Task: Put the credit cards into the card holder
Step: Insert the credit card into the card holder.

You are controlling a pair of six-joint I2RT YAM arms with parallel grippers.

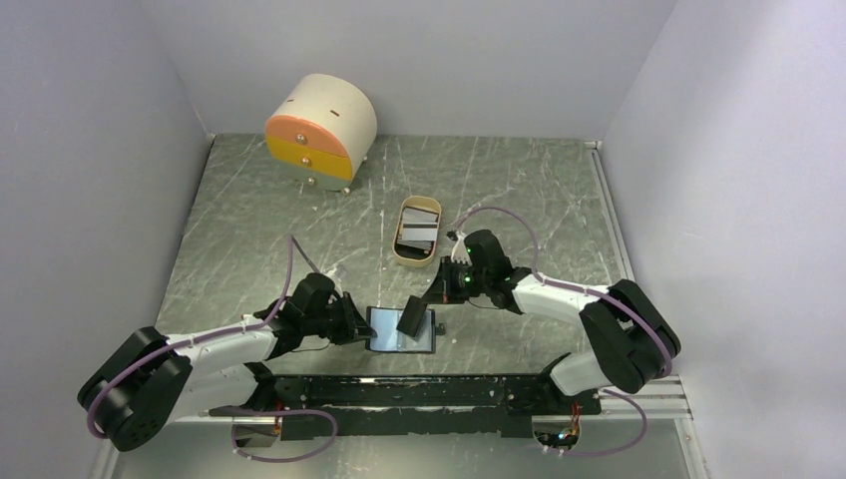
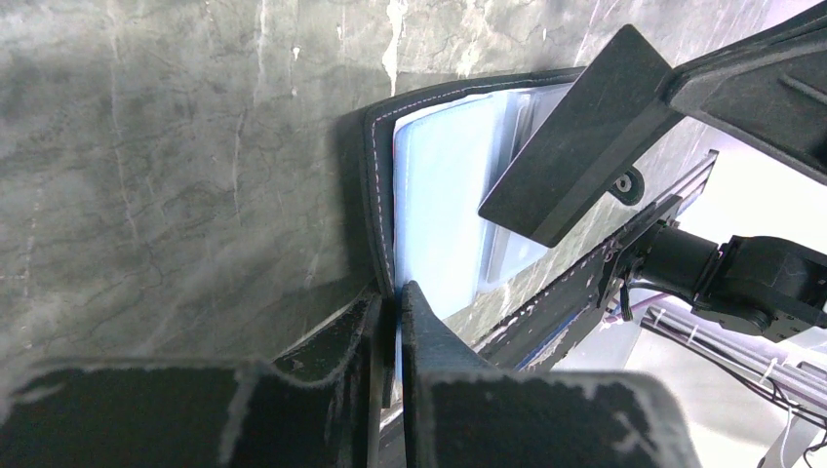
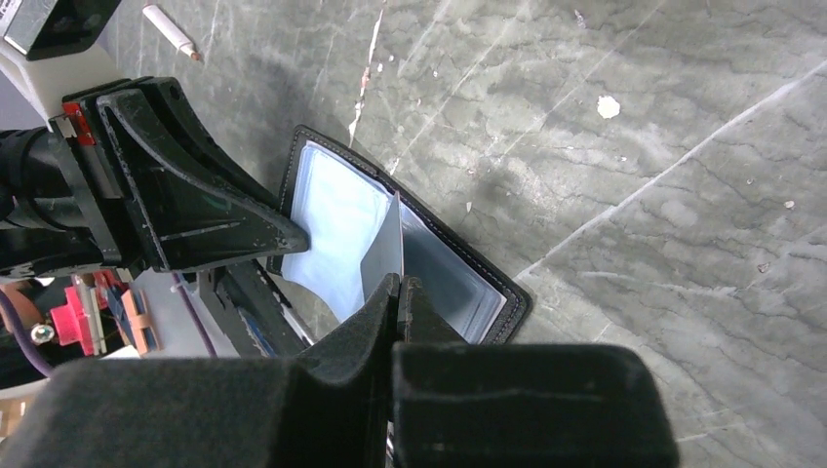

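Lying open on the grey marbled bench [image 1: 499,200], near its front edge between the two arms, the small black folding card holder [image 1: 387,337] shows its pale blue inner face. The left claw [image 2: 398,292] is clamped together on the holder's left edge. The right claw [image 3: 398,285] is pinched tight on a thin black rectangular credit card [image 2: 575,146], held tilted over the open holder. Farther back, a tan oval tray [image 1: 400,255] holds more cards [image 1: 419,228].

I work on a grey-green marbled table [image 1: 519,200] boxed in by plain pale walls [image 1: 100,120], a small drawer chest [image 1: 321,130] at its back left.
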